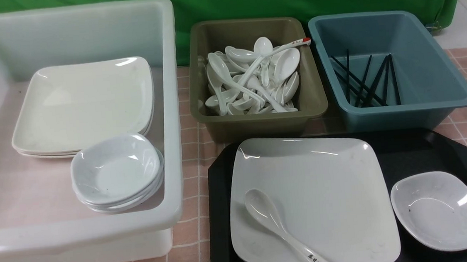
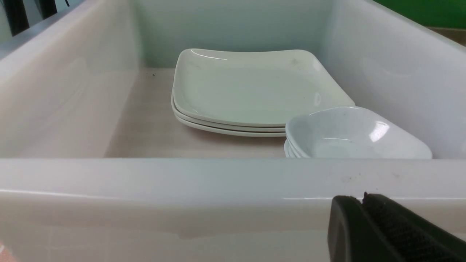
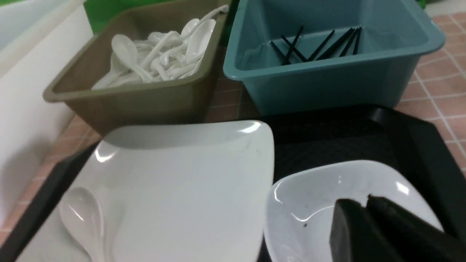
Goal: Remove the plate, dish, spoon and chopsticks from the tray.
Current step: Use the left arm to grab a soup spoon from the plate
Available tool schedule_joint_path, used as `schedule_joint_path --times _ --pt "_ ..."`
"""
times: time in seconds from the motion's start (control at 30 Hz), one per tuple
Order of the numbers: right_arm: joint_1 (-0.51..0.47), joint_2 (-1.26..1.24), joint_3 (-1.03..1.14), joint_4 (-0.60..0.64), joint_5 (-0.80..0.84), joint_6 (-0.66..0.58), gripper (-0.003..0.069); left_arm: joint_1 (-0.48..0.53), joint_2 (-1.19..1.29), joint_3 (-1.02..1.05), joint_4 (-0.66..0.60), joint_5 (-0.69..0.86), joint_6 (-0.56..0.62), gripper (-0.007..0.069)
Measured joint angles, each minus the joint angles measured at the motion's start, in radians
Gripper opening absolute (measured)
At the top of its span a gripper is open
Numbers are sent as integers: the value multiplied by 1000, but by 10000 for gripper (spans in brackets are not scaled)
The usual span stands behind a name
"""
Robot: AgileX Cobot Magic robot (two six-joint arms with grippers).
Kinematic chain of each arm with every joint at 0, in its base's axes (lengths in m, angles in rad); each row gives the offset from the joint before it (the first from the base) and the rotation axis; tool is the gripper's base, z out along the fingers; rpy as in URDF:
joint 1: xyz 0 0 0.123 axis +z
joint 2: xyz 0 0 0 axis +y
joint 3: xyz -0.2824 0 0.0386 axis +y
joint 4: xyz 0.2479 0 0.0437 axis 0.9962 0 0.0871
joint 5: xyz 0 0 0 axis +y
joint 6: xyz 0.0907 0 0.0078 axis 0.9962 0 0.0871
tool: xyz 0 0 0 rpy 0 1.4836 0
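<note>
Three items on tray [image 1: 426,149]: spoon [image 1: 274,223] lying on plate [image 1: 318,199], dish [image 1: 442,210] beside; left gripper [image 2: 364,198] closed near white tub [image 2: 182,182], right gripper [image 3: 366,200] partly open, empty.

The spoon [image 1: 278,225] runs off the front view's bottom edge, black characters too small to read; the tray [image 1: 219,215] loses its near rim there too.

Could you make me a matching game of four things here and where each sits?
1. white ceramic soup spoon with black characters
2. small shallow white dish
3. thin black chopsticks
4. white spoon with red-tipped handle

A. in the blue plastic tub
B. on the large square white plate
C. in the olive plastic tub
D. directly on the black plastic tray

Pairs: 1-B, 2-D, 3-A, 4-C
</note>
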Motion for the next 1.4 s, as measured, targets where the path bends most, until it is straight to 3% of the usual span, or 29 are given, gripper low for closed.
schedule_joint_path --times 0.13,0.6,0.8,1.1,1.4 --pt "0 0 0 2 0 49 122 0 0 0 0 0 0 20" --pt "0 -11 18 3 -14 52 140 0 0 0 0 0 2 20" --pt "-14 -158 119 -6 -20 52 153 0 0 0 0 0 2 20" --pt "-94 -310 126 -77 151 54 174 0 0 0 0 0 2 20" --pt "-182 -344 126 -81 151 54 197 0 0 0 0 -1 1 20"
